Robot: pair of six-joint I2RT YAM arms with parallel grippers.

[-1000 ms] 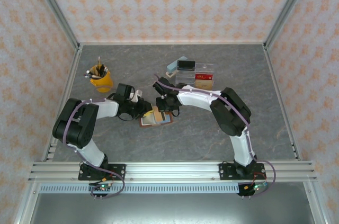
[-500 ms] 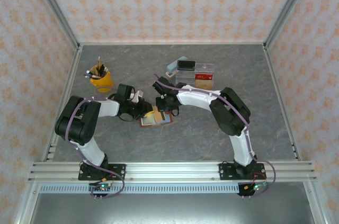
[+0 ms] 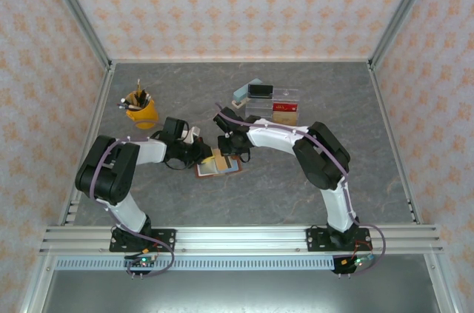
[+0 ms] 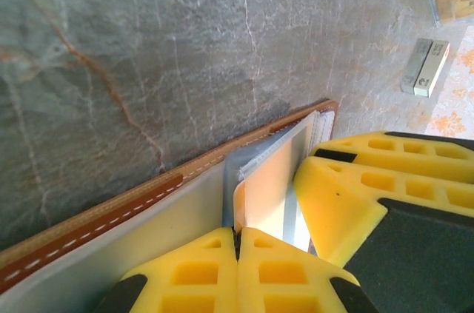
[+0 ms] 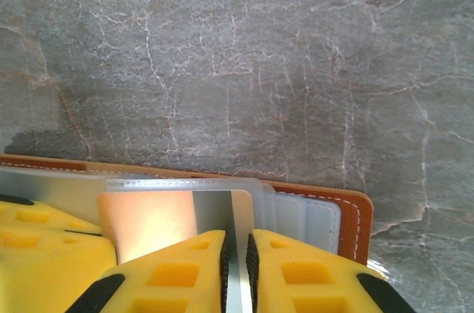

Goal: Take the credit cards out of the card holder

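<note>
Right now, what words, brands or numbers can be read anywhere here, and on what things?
None can be read.
Red rectangle in the clear acrylic organiser: any print too small.
Small white tag: marks too blurred.
Reddish-brown leather card holder and tan plastic card: no lettering shows.

What we count on the table point(image 3: 296, 202)
We see one card holder point(image 3: 218, 166) mid-table, with one tan credit card point(image 5: 144, 224) showing in it, perhaps more tucked behind; one yellow cup point(image 3: 143, 113) of pens toward the left edge; and toward the far edge one clear organiser point(image 3: 285, 98), one light blue block point(image 3: 243, 93) and one black box point(image 3: 260, 90).
</note>
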